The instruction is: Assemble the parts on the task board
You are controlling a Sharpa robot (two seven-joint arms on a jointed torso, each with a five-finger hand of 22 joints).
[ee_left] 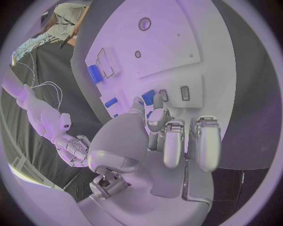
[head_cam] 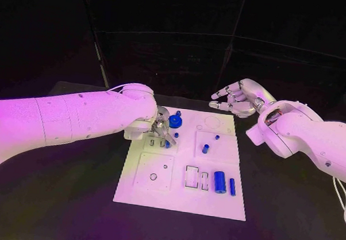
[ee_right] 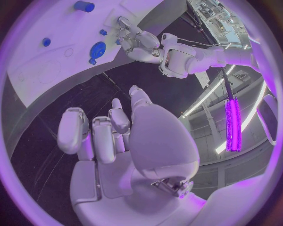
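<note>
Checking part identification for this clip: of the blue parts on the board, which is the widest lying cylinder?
The thick blue cylinder near the task board's near right corner. A thinner blue rod lies beside it, and the other blue parts are smaller.

This is a robotics lab or test cell rather than a home or shop. A black table (head_cam: 40, 198) stands against dark curtained walls (head_cam: 171, 56), with a white task board (head_cam: 178, 196) laid flat at its middle, cut with slots and holes and carrying small blue parts (head_cam: 219, 181). Two white arms (head_cam: 65, 117) with silver hands reach over it, and a loose cable (head_cam: 343, 201) hangs beside the right arm. Behind, the right wrist view shows a high industrial ceiling with strip lights (ee_right: 203, 101), a glowing purple lamp (ee_right: 233, 123) and cluttered shelving (ee_right: 221, 16).
</note>
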